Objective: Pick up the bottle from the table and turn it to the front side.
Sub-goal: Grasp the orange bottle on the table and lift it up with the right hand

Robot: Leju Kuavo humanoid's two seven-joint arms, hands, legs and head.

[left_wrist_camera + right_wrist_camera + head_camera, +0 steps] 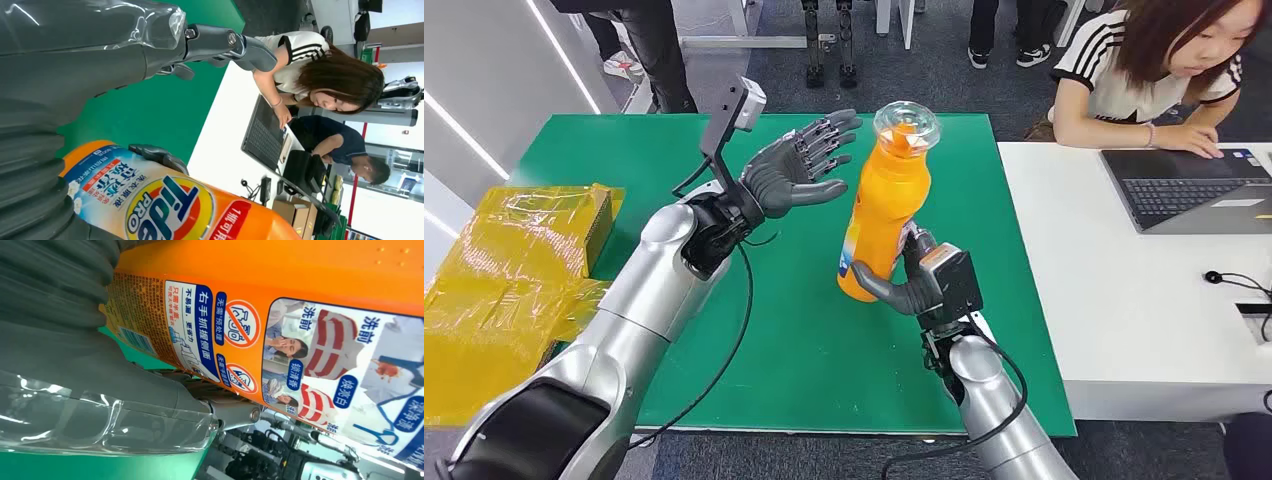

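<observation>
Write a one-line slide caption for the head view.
Right hand holds orange bottle over green table; left hand open beside it.

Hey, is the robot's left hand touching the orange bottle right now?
Apart. In the head view the left hand is open beside the orange bottle, with green table showing between them. The right hand grips it low down.
</observation>
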